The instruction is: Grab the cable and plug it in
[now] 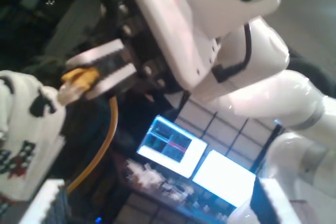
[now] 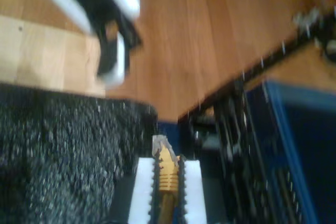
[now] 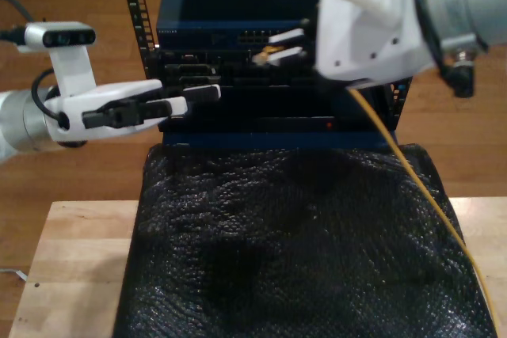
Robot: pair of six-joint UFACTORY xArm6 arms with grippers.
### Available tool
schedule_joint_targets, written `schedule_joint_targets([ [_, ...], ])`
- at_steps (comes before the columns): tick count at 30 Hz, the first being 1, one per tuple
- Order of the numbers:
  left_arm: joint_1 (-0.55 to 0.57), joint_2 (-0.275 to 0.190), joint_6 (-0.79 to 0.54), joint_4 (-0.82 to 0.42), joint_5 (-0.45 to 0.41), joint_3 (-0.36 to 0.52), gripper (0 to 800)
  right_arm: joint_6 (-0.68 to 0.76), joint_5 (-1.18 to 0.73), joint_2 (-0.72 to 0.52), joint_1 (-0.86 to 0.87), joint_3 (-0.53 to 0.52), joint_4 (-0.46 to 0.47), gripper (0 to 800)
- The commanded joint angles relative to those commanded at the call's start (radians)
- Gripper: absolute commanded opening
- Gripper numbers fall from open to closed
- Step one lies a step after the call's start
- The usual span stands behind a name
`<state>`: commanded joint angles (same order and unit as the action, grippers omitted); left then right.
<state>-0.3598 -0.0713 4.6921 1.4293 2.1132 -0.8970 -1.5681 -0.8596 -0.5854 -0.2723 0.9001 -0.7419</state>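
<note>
So the grab part looks done: the cable [image 2: 167,174] is pinched between the white pads of my second gripper [image 2: 167,182], with the little clear plug [image 2: 159,144] poking out past the fingertips. In the exterior view that same gripper [image 3: 279,45] sits in the upper middle of the frame, up in the air, well clear of the blue rack [image 3: 230,13], and the plug end [image 3: 264,56] is well away from the row of ports [image 3: 255,39], so not seated yet. What's left, by my reckoning, is lining the plug up with a port and pushing it home. The rest of the cable trails down the exterior view's right, over the black mat [image 3: 301,243], to the lower right corner. My first wrist view looks across at the other arm and its gripper [image 1: 79,80], clamped on the orange cable [image 1: 102,145], plug sticking out toward the middle left of that frame. My first gripper [image 3: 202,99] hangs at the exterior view's left, fingers pointing at the rack, holding nothing that I can see; it's open.
</note>
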Motion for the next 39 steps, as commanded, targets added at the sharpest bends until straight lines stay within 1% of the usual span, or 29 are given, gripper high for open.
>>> schedule_joint_targets([
  [3,0.002,-0.017,0.000,-0.058,-0.058,-0.025,798,0.049,-0.052,0.003,0.044,0.005,0.005,0],
  [6,0.003,-0.026,0.000,-0.117,-0.109,-0.054,798,0.054,-0.095,0.029,0.097,0.009,0.006,0],
  [10,0.003,-0.028,0.000,-0.178,-0.143,-0.101,798,0.087,-0.160,0.057,0.146,0.028,0.017,0],
  [13,0.003,-0.044,0.000,-0.241,-0.164,-0.135,798,0.124,-0.196,0.092,0.158,0.044,0.078,0],
  [16,0.003,-0.061,-0.002,-0.330,-0.212,-0.163,798,0.160,-0.204,0.126,0.157,0.046,0.157,0],
  [19,0.005,-0.083,-0.002,-0.428,-0.259,-0.180,798,0.199,-0.203,0.163,0.157,0.044,0.209,0],
  [23,0.005,-0.101,-0.008,-0.535,-0.322,-0.189,798,0.213,-0.199,0.203,0.155,0.044,0.230,0],
  [26,0.005,-0.110,-0.015,-0.623,-0.351,-0.198,798,0.215,-0.198,0.233,0.153,0.043,0.241,0],
  [30,0.005,-0.124,-0.031,-0.718,-0.367,-0.209,798,0.239,-0.190,0.259,0.153,0.044,0.310,0],
  [32,0.005,-0.130,-0.055,-0.760,-0.367,-0.210,798,0.275,-0.180,0.272,0.152,0.044,0.344,0],
  [35,0.002,-0.141,-0.087,-0.807,-0.365,-0.209,798,0.292,-0.152,0.278,0.140,0.040,0.399,0],
  [39,0.000,-0.160,-0.120,-0.893,-0.359,-0.206,798,0.325,-0.115,0.290,0.104,0.035,0.451,0],
])
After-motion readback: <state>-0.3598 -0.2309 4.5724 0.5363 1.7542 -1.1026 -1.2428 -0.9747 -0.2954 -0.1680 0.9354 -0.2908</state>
